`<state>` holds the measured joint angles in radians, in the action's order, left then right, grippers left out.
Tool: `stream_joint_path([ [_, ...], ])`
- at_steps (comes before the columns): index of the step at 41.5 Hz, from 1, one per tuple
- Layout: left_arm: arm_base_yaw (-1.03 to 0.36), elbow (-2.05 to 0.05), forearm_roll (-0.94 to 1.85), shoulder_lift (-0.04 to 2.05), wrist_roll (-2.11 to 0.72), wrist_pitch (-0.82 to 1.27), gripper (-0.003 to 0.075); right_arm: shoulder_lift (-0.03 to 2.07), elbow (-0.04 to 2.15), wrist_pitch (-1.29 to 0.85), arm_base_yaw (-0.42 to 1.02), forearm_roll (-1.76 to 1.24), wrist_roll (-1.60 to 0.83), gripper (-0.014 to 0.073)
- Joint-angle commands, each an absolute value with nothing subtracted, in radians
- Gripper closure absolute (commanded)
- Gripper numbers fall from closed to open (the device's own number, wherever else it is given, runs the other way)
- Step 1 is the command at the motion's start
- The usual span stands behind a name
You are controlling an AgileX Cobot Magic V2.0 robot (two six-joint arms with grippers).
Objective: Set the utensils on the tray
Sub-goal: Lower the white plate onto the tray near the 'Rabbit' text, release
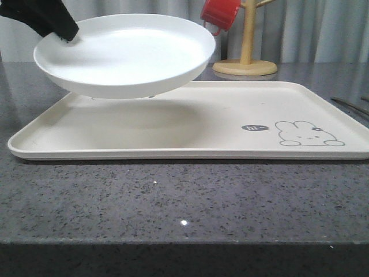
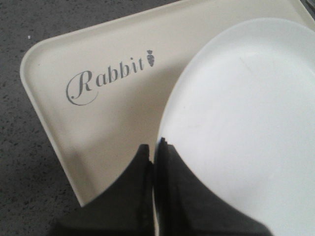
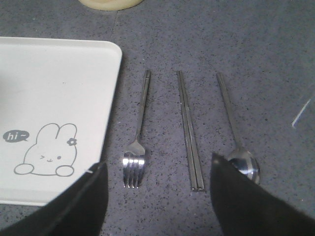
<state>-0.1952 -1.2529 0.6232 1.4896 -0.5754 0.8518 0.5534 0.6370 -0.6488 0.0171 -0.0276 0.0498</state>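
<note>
Three silver utensils lie side by side on the dark counter just right of the tray (image 3: 54, 98): a fork (image 3: 139, 132), a pair of chopsticks (image 3: 189, 132) and a spoon (image 3: 236, 132). My right gripper (image 3: 157, 169) hovers open above them, its fingers straddling the fork tines and the chopstick ends. Its right finger covers part of the spoon bowl. The cream tray (image 1: 190, 124) lies flat across the counter. My left gripper (image 1: 68, 33) is shut on the rim of a round white plate (image 1: 124, 55), held above the tray's left half. Its fingertips (image 2: 156, 147) pinch that rim.
A wooden mug tree (image 1: 246, 57) with a red mug (image 1: 220, 12) stands behind the tray. Utensil handles (image 1: 349, 107) show at the right edge of the front view. Bare grey counter (image 1: 173, 202) stretches in front of the tray.
</note>
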Motion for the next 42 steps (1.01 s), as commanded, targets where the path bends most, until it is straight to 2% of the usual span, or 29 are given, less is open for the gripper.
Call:
stream_joint_path([
  [1, -0.209, -1.286, 0.654, 1.456, -0.575, 0.800, 0.0740, 0.563, 0.663, -0.581, 0.012, -0.018, 0.043, 0.0117],
  [8, -0.209, -1.286, 0.654, 1.463, -0.564, 0.783, 0.0741, 0.563, 0.663, -0.581, 0.012, -0.018, 0.043, 0.0117],
  [22, -0.209, -1.286, 0.666, 1.642, -0.547, 0.775, 0.0740, 0.563, 0.663, -0.581, 0.012, -0.018, 0.043, 0.0117],
  [29, -0.209, -1.286, 0.666, 1.662, -0.547, 0.803, 0.0736, 0.563, 0.663, -0.581, 0.012, -0.018, 0.043, 0.0117],
  [32, -0.209, -1.286, 0.664, 1.662, -0.547, 0.809, 0.0694, 0.563, 0.663, -0.581, 0.012, -0.018, 0.043, 0.0117],
  [37, -0.209, -1.286, 0.664, 1.662, -0.547, 0.812, 0.0567, 0.563, 0.663, -0.581, 0.012, -0.018, 0.043, 0.0117],
  [42, -0.209, -1.286, 0.664, 1.662, -0.547, 0.819, 0.0484, 0.563, 0.663, -0.581, 0.012, -0.018, 0.043, 0.0117],
])
